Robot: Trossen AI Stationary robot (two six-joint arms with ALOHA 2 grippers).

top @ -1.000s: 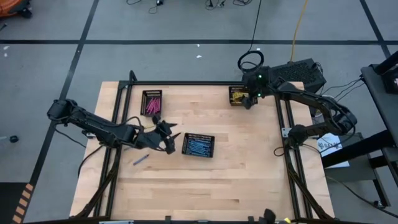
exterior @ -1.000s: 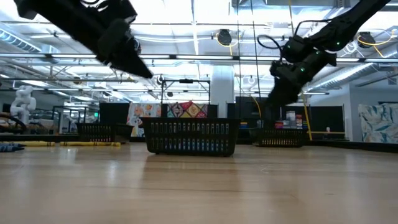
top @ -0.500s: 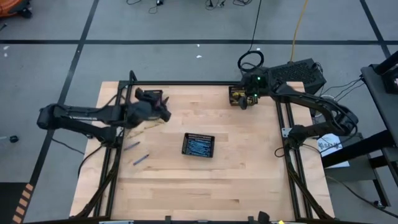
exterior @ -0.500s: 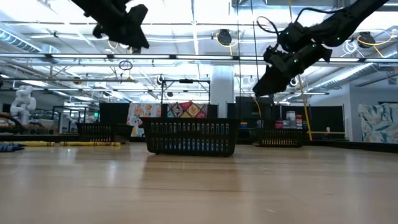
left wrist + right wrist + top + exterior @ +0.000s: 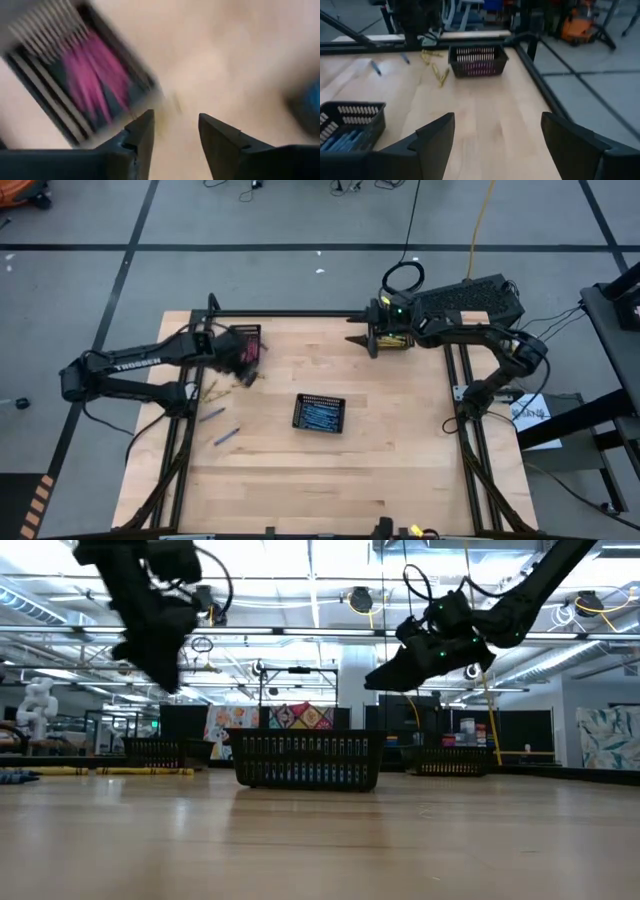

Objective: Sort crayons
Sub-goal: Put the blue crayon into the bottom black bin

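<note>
Hovering above the far-left tray of pink crayons (image 5: 247,345), the left gripper (image 5: 240,360) holds its fingers apart with nothing between them. Two blue crayons (image 5: 226,436) and some yellow crayons (image 5: 213,391) lie loose on the table (image 5: 400,470). Mid-table sits a tray of blue crayons (image 5: 320,413). Far right, the right gripper (image 5: 358,340) hangs spread wide, empty, by the yellow-crayon tray (image 5: 392,338).

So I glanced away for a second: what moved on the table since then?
The left gripper swung from beside the blue tray back to the pink tray. The right gripper turned out from the yellow tray toward the table's middle, open and empty. Trays and loose crayons stayed put.
</note>
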